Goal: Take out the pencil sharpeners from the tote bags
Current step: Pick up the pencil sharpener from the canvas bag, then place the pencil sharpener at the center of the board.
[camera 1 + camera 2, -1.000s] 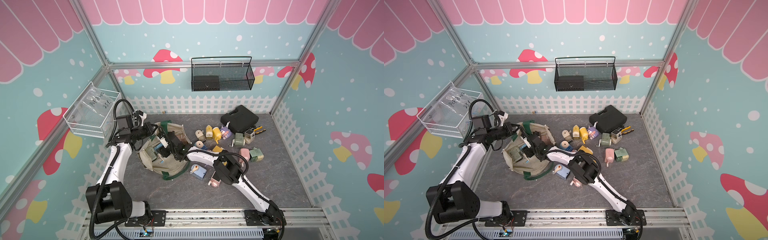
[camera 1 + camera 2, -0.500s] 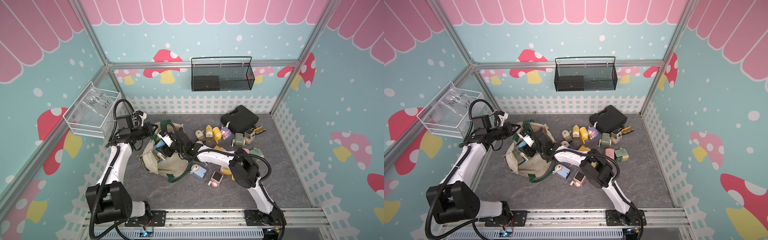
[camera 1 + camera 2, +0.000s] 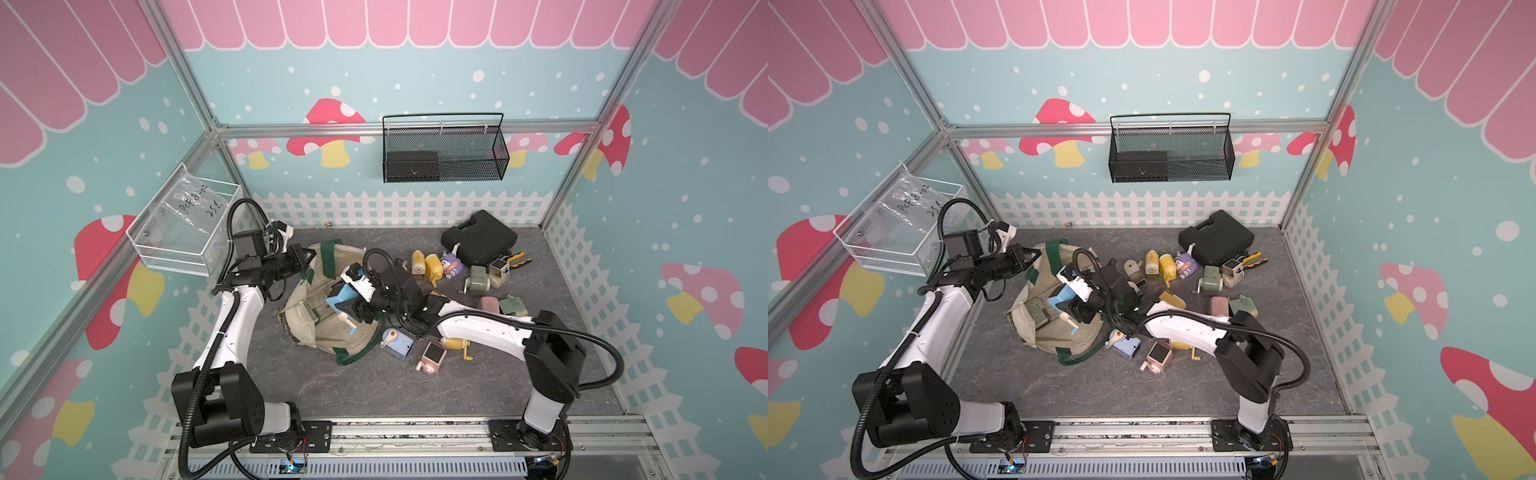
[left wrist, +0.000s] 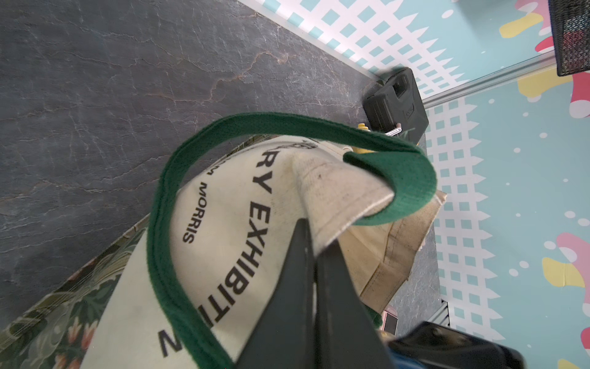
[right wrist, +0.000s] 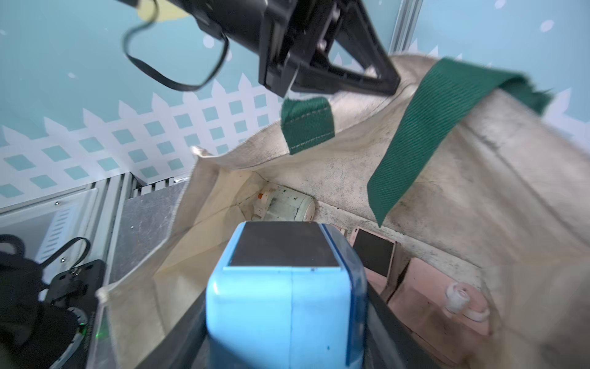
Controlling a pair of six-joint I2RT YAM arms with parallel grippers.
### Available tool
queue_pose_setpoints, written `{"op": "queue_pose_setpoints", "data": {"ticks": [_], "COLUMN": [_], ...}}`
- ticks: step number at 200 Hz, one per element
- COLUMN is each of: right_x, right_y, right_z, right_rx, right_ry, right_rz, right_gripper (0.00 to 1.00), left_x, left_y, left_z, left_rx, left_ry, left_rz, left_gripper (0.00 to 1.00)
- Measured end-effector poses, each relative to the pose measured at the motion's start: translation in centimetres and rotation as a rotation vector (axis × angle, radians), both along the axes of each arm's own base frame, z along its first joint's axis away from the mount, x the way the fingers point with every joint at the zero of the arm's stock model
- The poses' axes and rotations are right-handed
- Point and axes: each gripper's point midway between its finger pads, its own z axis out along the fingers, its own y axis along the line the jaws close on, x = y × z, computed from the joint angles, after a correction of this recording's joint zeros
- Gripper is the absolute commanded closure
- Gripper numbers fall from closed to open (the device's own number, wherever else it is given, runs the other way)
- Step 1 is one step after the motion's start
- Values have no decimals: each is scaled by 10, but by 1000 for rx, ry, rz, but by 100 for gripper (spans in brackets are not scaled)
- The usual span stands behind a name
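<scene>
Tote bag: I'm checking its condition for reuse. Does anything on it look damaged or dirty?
Yes. In the right wrist view the tote bag has dark grimy smudges across its cream inner wall, and the end of one green strap looks frayed. No tear shows. The left gripper pinches its rim.

Bright, even light from above in both top views. Shadows on the table [image 3: 457, 395] are soft and short, with no harsh glare. Straight lines bow near the frame edges (wide lens). The left wrist view is sharp on the tote bag [image 4: 223, 223] lettering, but the left tool [image 4: 311, 242] is close and soft. The right wrist view is smeared at its edges, and the blue pencil sharpener [image 5: 281, 303] is slightly out of focus.
</scene>
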Motion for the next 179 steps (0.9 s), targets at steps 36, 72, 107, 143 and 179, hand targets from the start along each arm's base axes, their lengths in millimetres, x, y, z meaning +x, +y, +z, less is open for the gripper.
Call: {"op": "queue_pose_setpoints", "data": {"ticks": [36,72,107,143,179], "right_x": [-29,-20,-15,-27,-33], "right_y": [-68,-157,-240,-278,-298], "right_z": [31,-9,-62,-99,-131], "right_rx": [71,23,-42,-82,-138], "right_ry": [-45,47,168,276,363], "right_rz": [-68,-301,-572,-713,-804], "right_gripper": [62,62,62,60,59], "left_x": [0,0,0,0,0], "left_y": [0,0,0,0,0], "left_z": [0,0,0,0,0], "left_rx": [0,0,0,0,0], "left_ry": [0,0,0,0,0], "left_rz": [0,0,0,0,0], "left_gripper": [100,100,100,100,100]}}
